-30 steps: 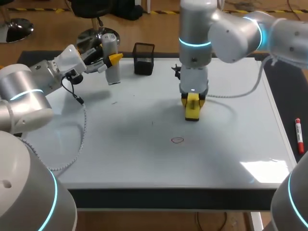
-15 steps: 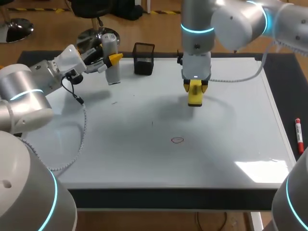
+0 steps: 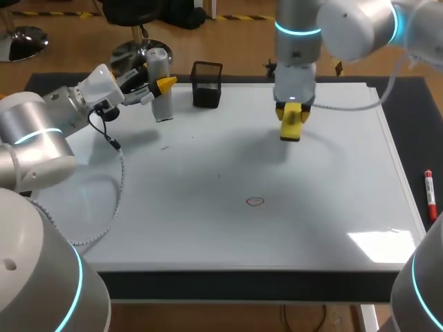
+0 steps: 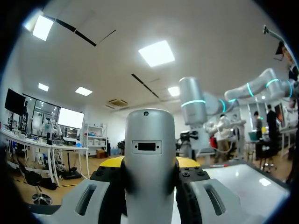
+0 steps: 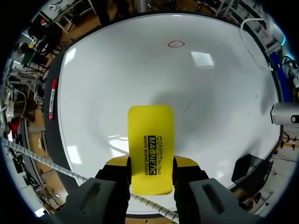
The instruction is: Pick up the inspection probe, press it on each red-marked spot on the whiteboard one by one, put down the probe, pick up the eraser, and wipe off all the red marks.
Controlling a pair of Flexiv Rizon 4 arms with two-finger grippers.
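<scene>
The silver inspection probe (image 3: 160, 83) is held upright in the air over the whiteboard's (image 3: 208, 228) back left, and my left gripper (image 3: 154, 88) is shut on it. In the left wrist view the probe (image 4: 149, 158) fills the gap between the yellow-tipped fingers (image 4: 111, 162). My right gripper (image 3: 292, 114) is shut on the yellow eraser (image 3: 291, 124), held above the back middle of the board. The eraser (image 5: 151, 148) sticks out ahead of the right gripper (image 5: 151, 164). One red circle (image 3: 255, 201) is on the board near the front middle, far ahead of the eraser in the right wrist view (image 5: 176, 44).
A black mesh holder (image 3: 207, 84) stands at the board's back edge between the two grippers. A red marker (image 3: 430, 195) lies on the dark mat beside the board's right edge. A grey cable (image 3: 118, 187) trails from the left arm over the board's left part.
My right arm has carried the eraser toward the back right, farther from the red circle. The left arm and the probe have not moved.
</scene>
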